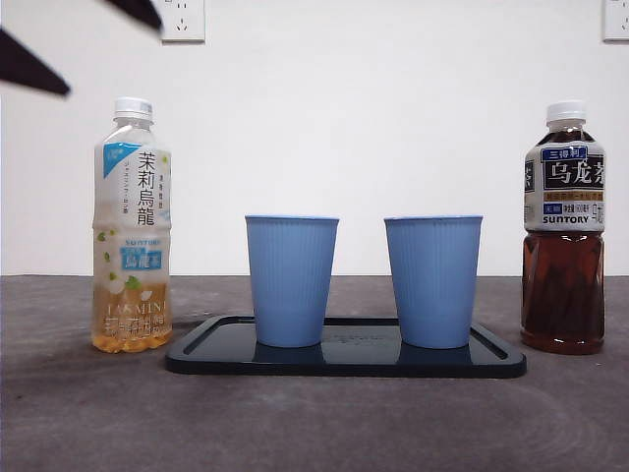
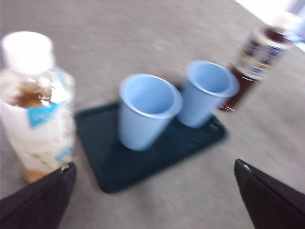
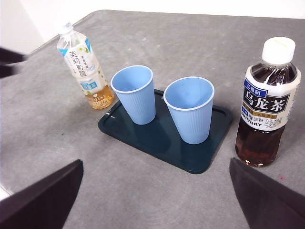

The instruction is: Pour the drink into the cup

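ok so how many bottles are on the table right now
2. The pale jasmine tea bottle stands off one end of the tray; the dark oolong tea bottle stands off the other end. Both are capped and upright.

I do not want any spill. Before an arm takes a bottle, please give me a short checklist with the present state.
1. Both blue cups upright on the tray: ok.
2. Cups empty: ok.
3. Jasmine tea bottle upright, capped: ok.
4. Oolong tea bottle upright, capped: ok.
5. Left gripper open, near the jasmine bottle: ok.
6. Right gripper open, holding nothing: ok.
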